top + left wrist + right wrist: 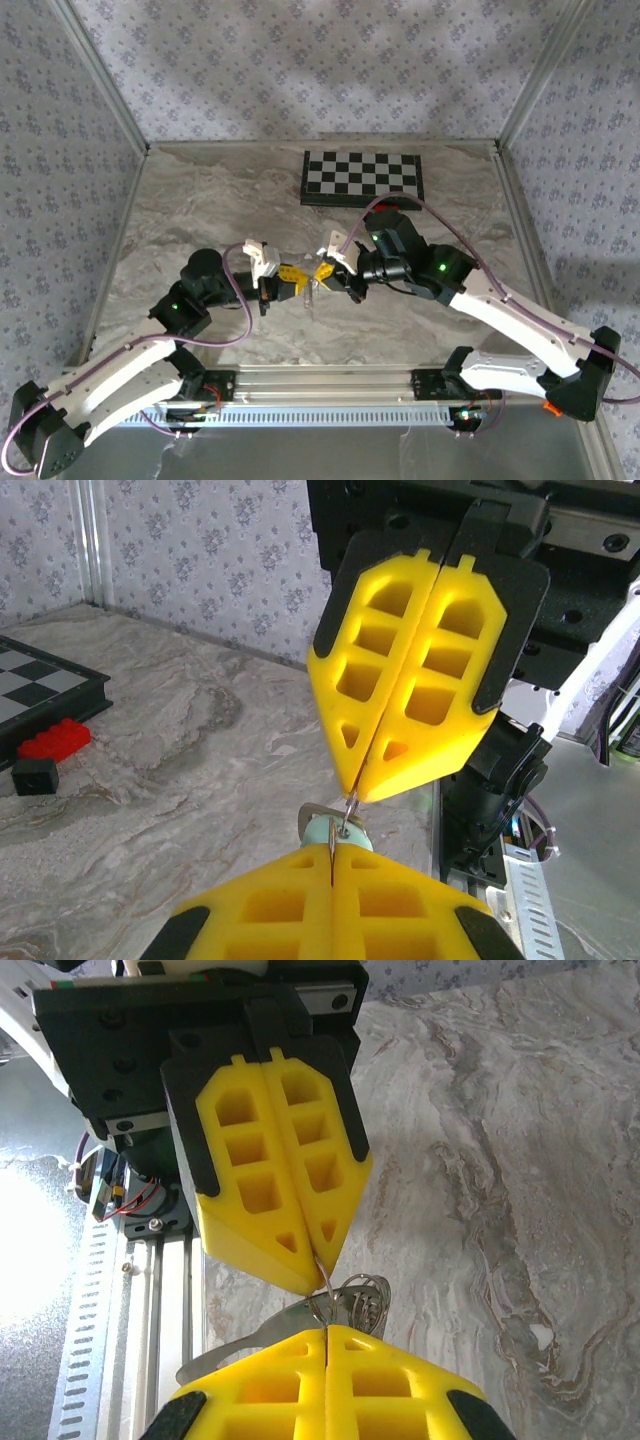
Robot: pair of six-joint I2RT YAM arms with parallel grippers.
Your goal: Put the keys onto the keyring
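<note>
From above, the left gripper (pixel 300 283) and right gripper (pixel 320 275) are seen tip to tip over the middle of the table (pixel 200 210). A small pale thing, taken to be the key (pixel 313 293), hangs just beneath the meeting point. It is too small here for more to be told.

In the left wrist view, the left gripper (pixel 332 858) is seen with its fingers pressed together, as is the right gripper (pixel 356 788) facing it. The key (pixel 325 830) shows its mint head just above the left tips. A thin silvery strand of the keyring (pixel 350 805) runs from between the right tips down to that head, seemingly at its hole. A red block (pixel 55 738) and a black block (pixel 35 775) lie well apart from this, near the checkerboard (pixel 40 680).

In the right wrist view, the right gripper (pixel 327 1332) and left gripper (pixel 318 1260) are both shut. The strand is drawn from the left tips into the right tips, so it appears to be pinched by both. A silvery loop of the keyring (pixel 365 1298) lies just beside the right tips, and the key (pixel 235 1345) points its blade to the lower left.

Key and keyring are judged to be brought together in the air. Whether the key is actually threaded cannot be told. If it is not, threading is left to do, and then release.
</note>
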